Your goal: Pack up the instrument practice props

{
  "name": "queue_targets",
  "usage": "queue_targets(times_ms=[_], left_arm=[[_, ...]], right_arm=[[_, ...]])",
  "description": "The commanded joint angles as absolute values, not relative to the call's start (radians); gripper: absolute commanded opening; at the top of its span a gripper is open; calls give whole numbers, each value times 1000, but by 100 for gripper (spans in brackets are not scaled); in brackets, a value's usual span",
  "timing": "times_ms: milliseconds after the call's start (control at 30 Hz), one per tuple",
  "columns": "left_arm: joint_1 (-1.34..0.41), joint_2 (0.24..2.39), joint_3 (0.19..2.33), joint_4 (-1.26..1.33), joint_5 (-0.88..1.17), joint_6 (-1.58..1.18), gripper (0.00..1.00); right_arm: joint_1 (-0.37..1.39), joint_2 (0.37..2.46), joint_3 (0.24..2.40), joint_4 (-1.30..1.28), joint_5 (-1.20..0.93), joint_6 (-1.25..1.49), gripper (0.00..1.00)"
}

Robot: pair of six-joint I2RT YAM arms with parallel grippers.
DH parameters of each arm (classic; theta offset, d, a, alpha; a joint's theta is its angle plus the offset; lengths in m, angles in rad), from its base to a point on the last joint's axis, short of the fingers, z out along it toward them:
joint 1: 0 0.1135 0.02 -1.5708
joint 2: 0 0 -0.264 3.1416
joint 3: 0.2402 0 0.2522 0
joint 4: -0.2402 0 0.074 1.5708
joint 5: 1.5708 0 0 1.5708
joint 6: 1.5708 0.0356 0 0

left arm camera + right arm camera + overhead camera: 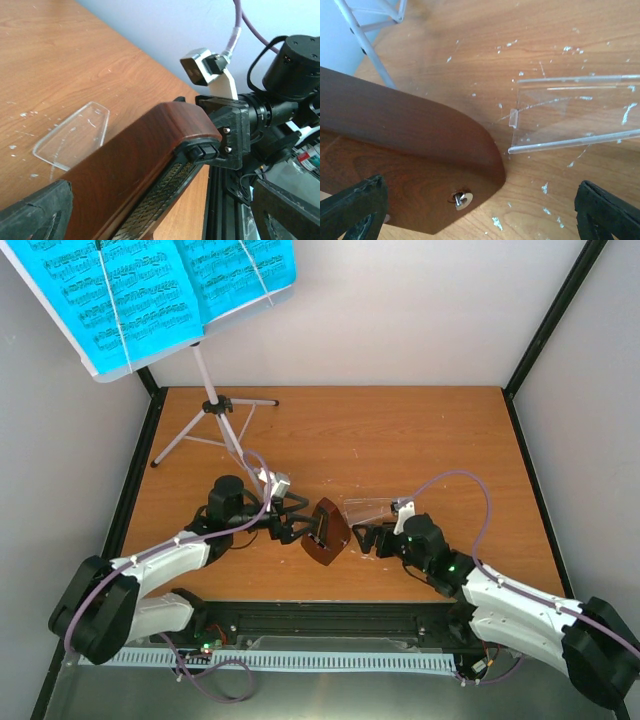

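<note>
My left gripper (296, 523) stands wide, one finger on either side of the metronome (326, 531). The view is too close for me to tell whether a pad touches the wood. My right gripper (363, 539) is spread wide too, just beside the metronome's other side, holding nothing. The metronome stands on the table (420, 440) near the front edge, between both grippers. Its clear cover (368, 508) lies flat just beside it. The pages (150, 290) rest on the stand (218, 410) at the back left.

Brown metronome (327, 532) standing upright, clear cover (365, 510) beside; cyan pages (150, 290) on stand (215, 420).
</note>
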State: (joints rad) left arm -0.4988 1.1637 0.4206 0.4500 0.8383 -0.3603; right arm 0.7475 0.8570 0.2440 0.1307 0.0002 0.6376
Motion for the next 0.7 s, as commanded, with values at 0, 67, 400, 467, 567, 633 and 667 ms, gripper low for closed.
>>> queue_targets(times_ms=[0,67,400,467,567,633,667], left_arm=[[-544,1207,426,508,879,-372,97],[-565,1216,430,497,864,-366,97],[-609,1195,408,442,795,-348,97],[-611,1187,398,438,793,-352,97],[-610,1182,393,427,800,-353,97],[-610,1180,391,420,797,-357,96],[-611,1176,390,418,791,-359,96]], right_arm=[[744,912,250,200,-54,676,100],[744,946,264,203,-69,677,100],[744,1038,296,232,-76,681,100],[744,1045,307,228,-52,678,100],[744,1058,325,223,-33,665,100],[744,1055,340,199,-1,664,100],[744,1046,345,182,21,668,100]])
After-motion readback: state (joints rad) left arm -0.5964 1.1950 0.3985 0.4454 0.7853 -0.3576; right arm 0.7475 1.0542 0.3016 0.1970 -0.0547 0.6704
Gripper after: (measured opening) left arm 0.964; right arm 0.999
